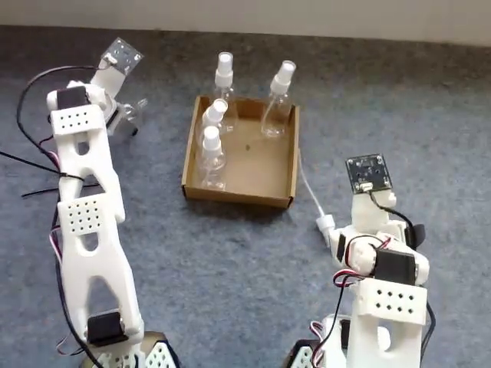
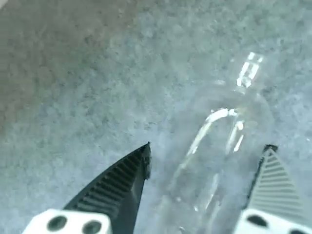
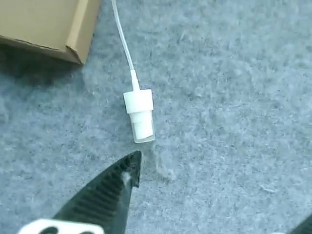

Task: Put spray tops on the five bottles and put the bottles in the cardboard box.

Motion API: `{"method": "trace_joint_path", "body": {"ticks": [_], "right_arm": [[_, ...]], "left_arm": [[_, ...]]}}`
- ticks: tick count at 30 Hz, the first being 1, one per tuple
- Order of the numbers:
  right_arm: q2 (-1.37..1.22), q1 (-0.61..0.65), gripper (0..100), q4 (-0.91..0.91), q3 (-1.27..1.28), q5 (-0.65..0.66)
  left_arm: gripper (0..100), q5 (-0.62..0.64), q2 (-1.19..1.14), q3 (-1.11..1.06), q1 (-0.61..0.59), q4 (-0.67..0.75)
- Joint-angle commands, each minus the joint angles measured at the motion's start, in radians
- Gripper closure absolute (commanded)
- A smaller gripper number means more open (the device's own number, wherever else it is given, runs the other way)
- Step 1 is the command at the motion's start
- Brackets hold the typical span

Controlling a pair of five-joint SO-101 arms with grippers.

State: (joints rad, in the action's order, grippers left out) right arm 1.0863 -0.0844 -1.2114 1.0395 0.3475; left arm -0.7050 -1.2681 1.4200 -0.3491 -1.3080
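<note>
A clear bottle (image 2: 214, 161) with no spray top on its neck lies on the grey carpet between the fingers of my open left gripper (image 2: 207, 148); in the high view this gripper (image 1: 129, 115) is at the far left. A loose white spray top (image 3: 139, 117) with its long tube lies on the carpet just ahead of my open right gripper (image 3: 222, 190); the same spray top (image 1: 326, 224) is right of the cardboard box (image 1: 265, 165). Three capped bottles (image 1: 212, 153) stand in the box. A further capped bottle (image 1: 224, 70) stands at its far edge; inside or behind, I cannot tell.
The box corner (image 3: 73, 46) is close to the spray top's tube (image 3: 122, 39). Black and red cables (image 1: 34, 165) trail beside the left arm. Open carpet lies in front of the box, between the two arm bases.
</note>
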Motion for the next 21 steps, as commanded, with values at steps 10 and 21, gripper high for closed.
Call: {"method": "trace_joint_path", "body": {"ticks": [10,21], "right_arm": [[0.019,-0.013,52.9,-0.042,-0.008,0.012],[0.019,-0.022,52.9,-0.134,-0.016,0.011]], "left_arm": [[92,0.003,-0.024,0.102,-0.022,-0.244],[100,0.160,0.143,0.209,-0.111,-0.463]]}}
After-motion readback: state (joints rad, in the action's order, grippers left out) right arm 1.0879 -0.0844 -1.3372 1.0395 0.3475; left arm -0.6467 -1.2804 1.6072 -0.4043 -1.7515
